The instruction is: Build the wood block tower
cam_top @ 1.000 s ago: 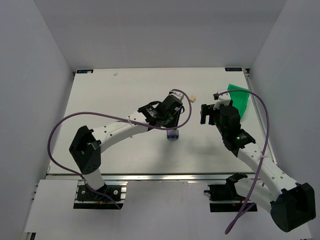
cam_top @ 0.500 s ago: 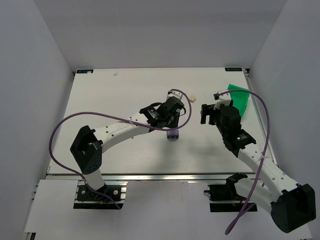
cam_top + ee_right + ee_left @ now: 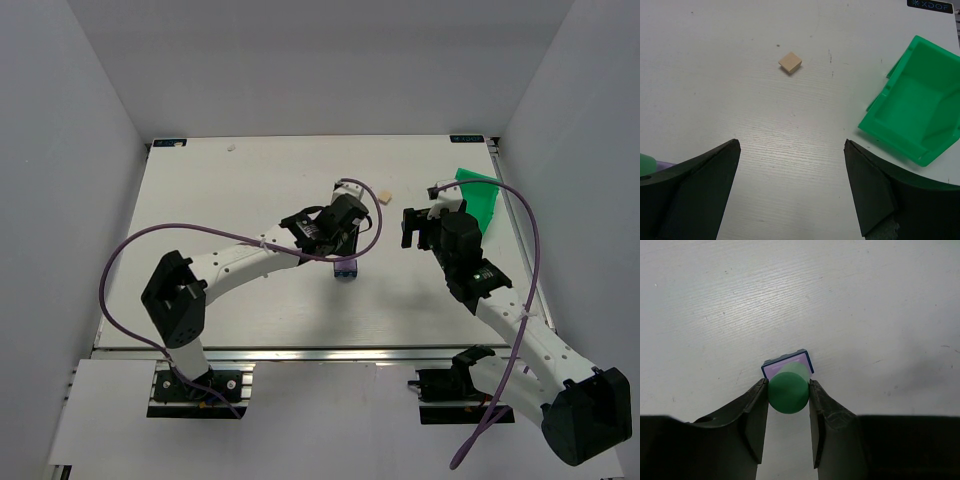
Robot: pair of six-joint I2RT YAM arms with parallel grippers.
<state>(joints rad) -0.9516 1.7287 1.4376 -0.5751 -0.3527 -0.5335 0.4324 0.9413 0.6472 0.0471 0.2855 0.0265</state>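
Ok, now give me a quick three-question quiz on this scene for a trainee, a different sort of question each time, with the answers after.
1. True or false: the right gripper is shut on the beige block.
2. What is clamped in the left gripper?
A) a green cylinder
B) a beige block
C) a dark blue block
3. Fill in: in the left wrist view, the block just beneath the green cylinder is coloured ____.

Key
1. False. The right gripper is open and the beige block lies well apart from it.
2. A.
3. Lilac: the lilac block shows behind the cylinder.
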